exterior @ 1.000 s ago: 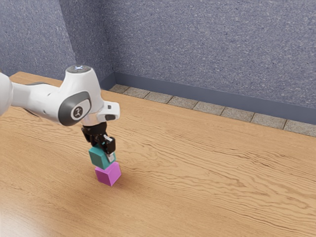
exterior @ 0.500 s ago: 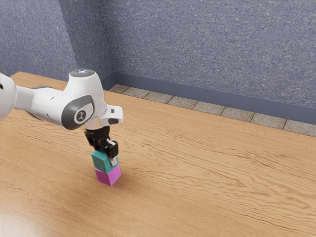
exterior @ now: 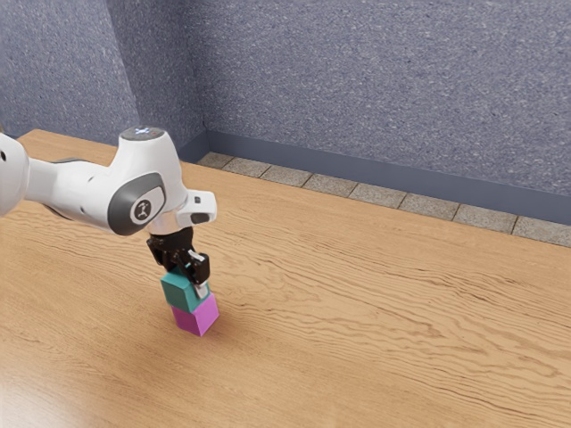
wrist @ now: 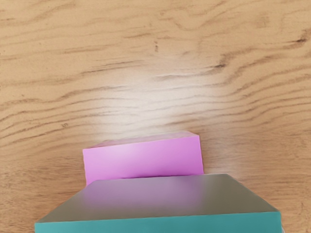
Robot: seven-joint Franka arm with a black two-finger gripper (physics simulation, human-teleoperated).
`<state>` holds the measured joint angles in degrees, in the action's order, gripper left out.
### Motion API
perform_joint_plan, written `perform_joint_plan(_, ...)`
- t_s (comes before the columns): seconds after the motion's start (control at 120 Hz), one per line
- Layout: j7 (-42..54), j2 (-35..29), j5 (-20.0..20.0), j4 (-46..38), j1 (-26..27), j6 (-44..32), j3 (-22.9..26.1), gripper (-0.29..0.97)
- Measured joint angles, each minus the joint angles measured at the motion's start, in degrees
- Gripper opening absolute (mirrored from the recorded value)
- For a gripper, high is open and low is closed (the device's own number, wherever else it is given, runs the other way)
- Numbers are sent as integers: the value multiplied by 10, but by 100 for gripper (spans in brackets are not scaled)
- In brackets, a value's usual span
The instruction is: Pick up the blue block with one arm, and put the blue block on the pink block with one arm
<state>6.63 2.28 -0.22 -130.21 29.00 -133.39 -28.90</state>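
The blue block (exterior: 178,291), teal in shade, rests on top of the pink block (exterior: 197,315) on the wooden table (exterior: 375,294). It sits a little toward the exterior view's left of the pink block's middle. My gripper (exterior: 189,278) points straight down over the stack and is shut on the blue block, with one black finger running down its right side. In the wrist view the blue block (wrist: 160,204) lies just under my hand and covers the near part of the pink block (wrist: 143,158).
Bare wooden tabletop surrounds the stack on all sides. A grey wall (exterior: 375,80) with a tiled strip (exterior: 375,192) at its foot borders the table's far edge.
My hand has brought the blue block down from just above the pink block onto it, then shifted slightly toward the exterior view's left with the block.
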Motion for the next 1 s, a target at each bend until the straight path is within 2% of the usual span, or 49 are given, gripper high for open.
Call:
perform_joint_plan(0.867,-24,9,-1,-2,4,-20,-11,30)
perform_joint_plan(1.0,-18,9,-5,-1,3,-20,-10,43)
